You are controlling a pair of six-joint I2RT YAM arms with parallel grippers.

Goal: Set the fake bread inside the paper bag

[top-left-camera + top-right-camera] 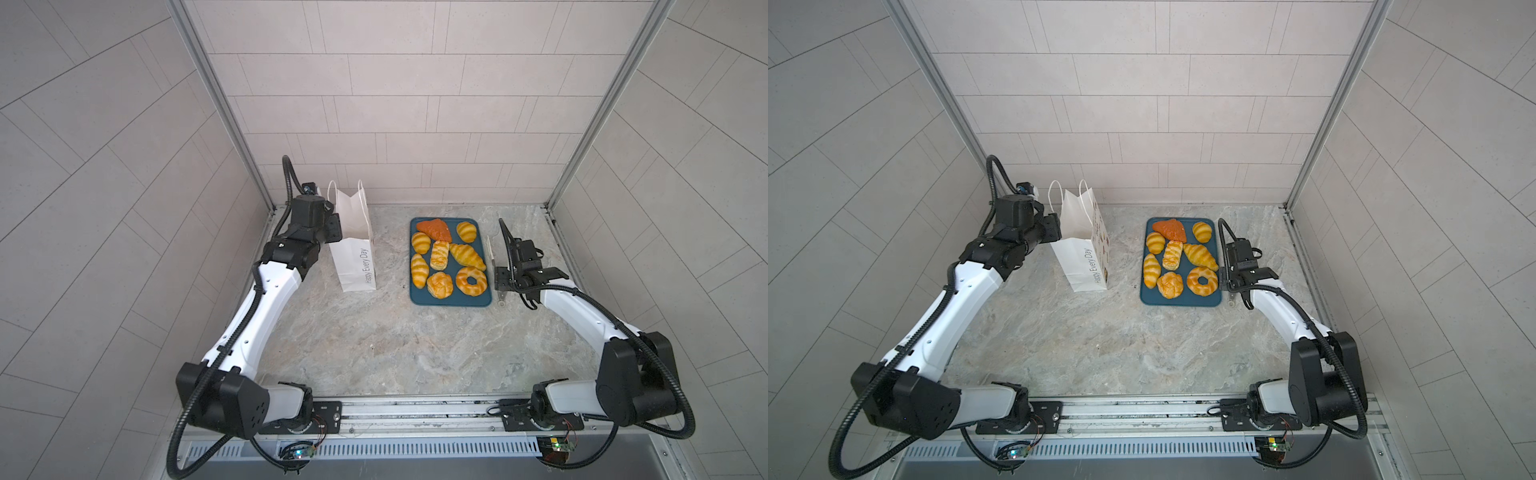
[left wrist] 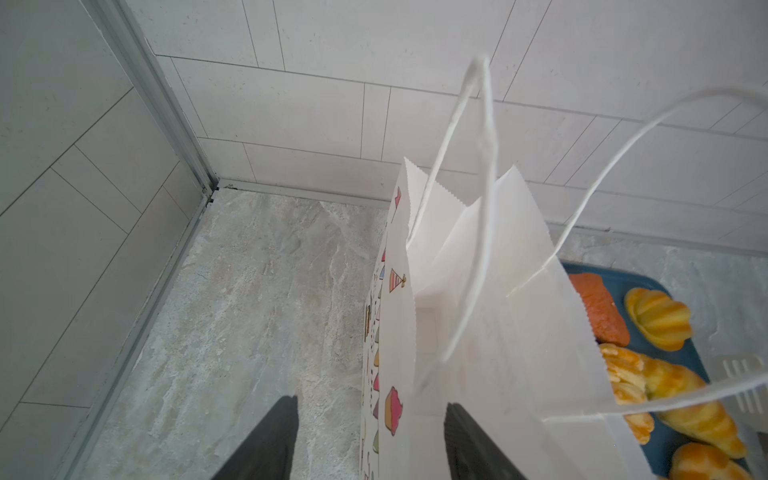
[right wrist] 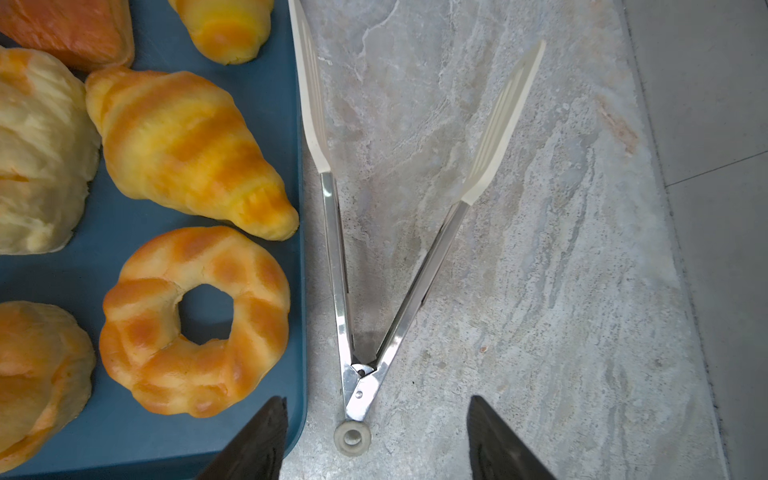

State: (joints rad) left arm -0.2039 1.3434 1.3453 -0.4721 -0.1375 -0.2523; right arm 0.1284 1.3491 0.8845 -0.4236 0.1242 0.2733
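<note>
A grey, marbled table [image 1: 374, 340] runs back to the tiled wall. Three things sit straight on it. A white bag [image 1: 353, 245] stands upright near the far left corner. A teal tray [image 1: 451, 302] lies flat near the far middle, a short gap to the right of the bag. Tongs [image 3: 334, 232] lie just beside the tray's right edge, spread in a V, hinge toward the near edge.
</note>
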